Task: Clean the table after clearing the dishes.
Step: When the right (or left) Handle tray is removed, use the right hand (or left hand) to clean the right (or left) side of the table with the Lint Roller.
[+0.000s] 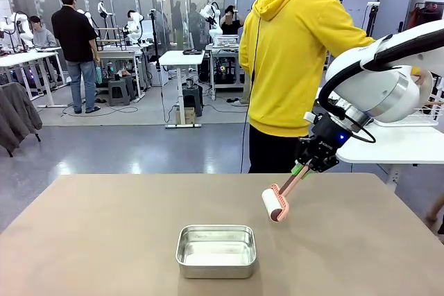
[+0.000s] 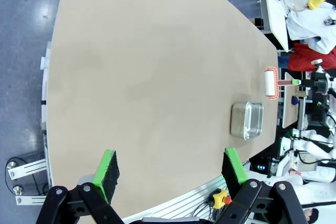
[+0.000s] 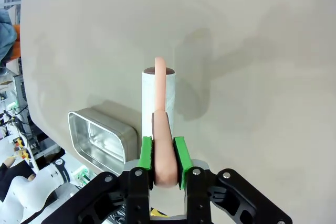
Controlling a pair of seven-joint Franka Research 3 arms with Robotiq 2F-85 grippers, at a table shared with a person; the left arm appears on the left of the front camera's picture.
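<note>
I take the small rectangular steel pan (image 1: pixel 216 250) as my landmark: it sits on the taupe-brown table (image 1: pixel 104 240) near the edge closest to my side, roughly centred across the width. My right gripper (image 1: pixel 303 168) hangs above the table beyond the pan and off to its right, its green pads (image 3: pixel 146 153) clamped on the peach-coloured handle of a lint roller (image 1: pixel 275 204). The handle slopes down from the jaws toward the pan, and the white roll at its end is in the air above the tabletop just past the pan's far right corner. In the right wrist view the roller (image 3: pixel 157 103) lies straight along the fingers with the pan (image 3: pixel 100 140) close beside it, a small gap between them. My left gripper (image 2: pixel 170 174) has its jaws spread wide apart with nothing between them, hovering over the table edge well away from the pan (image 2: pixel 247 120), on the side opposite the roller (image 2: pixel 270 83). Behind the table's far edge, beyond the pan, a person in a yellow hoodie (image 1: pixel 298 60) stands turned toward a white side table (image 1: pixel 399 145).
</note>
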